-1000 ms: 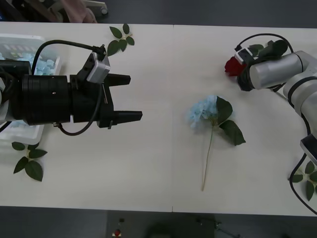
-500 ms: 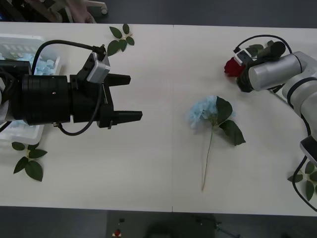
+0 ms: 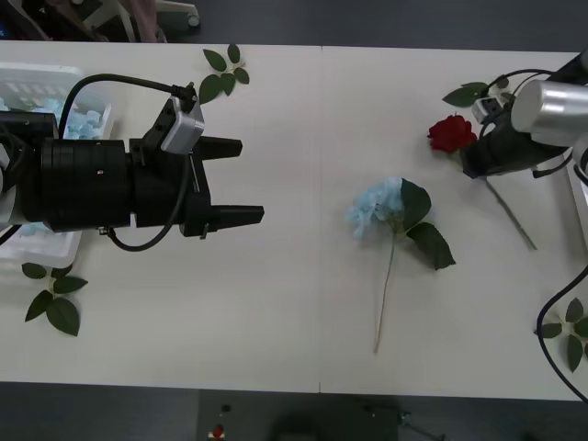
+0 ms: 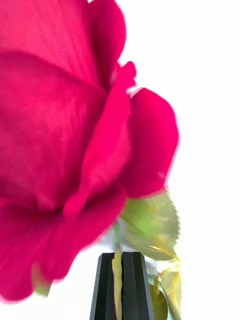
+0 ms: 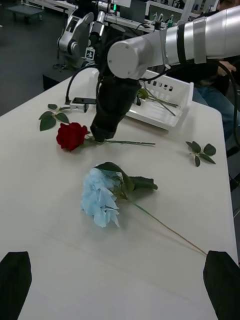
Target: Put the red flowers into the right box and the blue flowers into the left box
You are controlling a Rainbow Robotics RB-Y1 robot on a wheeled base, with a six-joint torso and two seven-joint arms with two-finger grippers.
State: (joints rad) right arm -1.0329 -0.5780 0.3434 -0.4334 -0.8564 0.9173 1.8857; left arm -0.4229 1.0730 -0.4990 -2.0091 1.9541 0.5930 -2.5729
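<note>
The right gripper is clenched on a rose just behind the bloom; in the right wrist view the black fingers are pressed together on a leaf and stem. Over the last second this gripper has been carried from about 2 o'clock on the table toward 3 o'clock, and the full stem is now exposed, trailing toward 4 o'clock. The rose is judged to be sliding along the table, not in the right box, seen in the left wrist view beyond the right arm.

The left gripper is held unchanged at 9 o'clock, jaws spread wide and empty, beside the left box. One blue flower remains lying at centre, untouched, and is judged the left gripper's next item.
</note>
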